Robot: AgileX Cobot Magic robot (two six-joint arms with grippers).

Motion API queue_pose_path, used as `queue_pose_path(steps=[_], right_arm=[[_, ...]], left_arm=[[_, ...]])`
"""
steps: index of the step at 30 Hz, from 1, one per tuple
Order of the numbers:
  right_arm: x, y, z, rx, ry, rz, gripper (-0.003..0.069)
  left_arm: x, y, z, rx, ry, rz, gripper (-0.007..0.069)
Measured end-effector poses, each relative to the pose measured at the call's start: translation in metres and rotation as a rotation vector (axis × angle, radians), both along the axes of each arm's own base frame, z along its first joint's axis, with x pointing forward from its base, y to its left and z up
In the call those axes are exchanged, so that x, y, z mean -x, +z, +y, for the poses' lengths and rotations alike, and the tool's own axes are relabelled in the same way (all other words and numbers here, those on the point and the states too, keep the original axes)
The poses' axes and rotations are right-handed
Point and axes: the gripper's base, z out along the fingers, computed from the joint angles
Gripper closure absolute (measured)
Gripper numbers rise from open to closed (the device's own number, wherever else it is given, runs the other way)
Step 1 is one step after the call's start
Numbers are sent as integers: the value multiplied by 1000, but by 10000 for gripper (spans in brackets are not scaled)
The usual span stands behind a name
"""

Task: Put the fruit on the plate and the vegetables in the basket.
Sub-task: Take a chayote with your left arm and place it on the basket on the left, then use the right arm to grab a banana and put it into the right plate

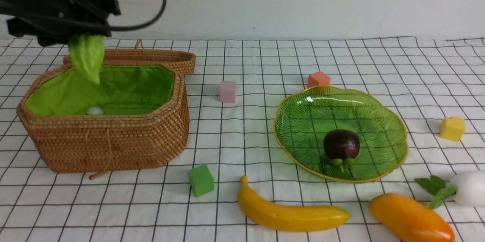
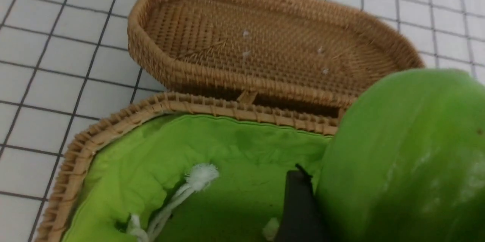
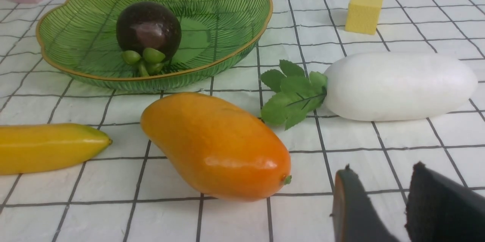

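Observation:
My left gripper (image 1: 81, 39) is shut on the bumpy light-green gourd (image 1: 88, 58), which hangs tip-down over the brown woven basket (image 1: 113, 143) with its green lining. In the left wrist view the gourd (image 2: 401, 158) fills the corner beside one dark finger (image 2: 299, 204). The dark-purple mangosteen (image 1: 341, 144) lies on the green glass plate (image 1: 371, 117). The banana (image 1: 288, 211) and the mango (image 1: 411, 219) lie on the cloth in front of the plate. A white radish-like vegetable with green leaves (image 1: 471, 188) lies at the right edge. My right gripper (image 3: 379, 174) is open and empty, above the cloth near the mango (image 3: 216, 147).
The basket's lid (image 1: 151, 56) lies open behind it. Foam cubes are scattered on the checked cloth: pink (image 1: 228, 91), orange (image 1: 318, 79), yellow (image 1: 452, 128) and green (image 1: 201, 180). A white cord tassel (image 2: 201, 174) lies inside the basket.

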Motion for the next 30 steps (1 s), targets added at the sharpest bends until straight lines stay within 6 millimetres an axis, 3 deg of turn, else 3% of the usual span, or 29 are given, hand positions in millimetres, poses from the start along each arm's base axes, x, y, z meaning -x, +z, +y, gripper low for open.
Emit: queue_pose_path(steps=[3,8,10,14,15,16,17,19,20,22,25,26,27,28,30], right_arm=[[0,0,0,0,0,0,416],[0,0,0,0,0,0,416],[0,0,0,0,0,0,416],[0,0,0,0,0,0,416],[0,0,0,0,0,0,416],[0,0,0,0,0,0,416],[0,0,0,0,0,0,416],[0,0,0,0,0,0,416],[0,0,0,0,0,0,416],[0,0,0,0,0,0,416],[0,0,0,0,0,0,416],[0,0,0,0,0,0,416],[0,0,0,0,0,0,416],[0,0,0,0,0,0,416],[0,0,0,0,0,0,416]], left_arm=[[-5,-7,-3,-33,5,8,173],[-3,3,-3,-77,23,-10,39],[7,20,1,-95,43,4,-29],[34,59,7,-126,55,8,-32],[55,86,10,-142,52,6,-10],[59,88,11,-144,54,18,-6],[91,120,15,-151,45,-4,43],[116,138,18,-145,47,-13,80],[152,159,21,-127,47,-47,163],[196,177,25,-86,43,-116,270],[252,179,26,-20,19,-175,468],[261,174,26,-4,15,-170,527],[285,166,27,33,4,-181,597],[288,165,27,37,1,-181,606],[316,130,25,90,-28,-127,638]])
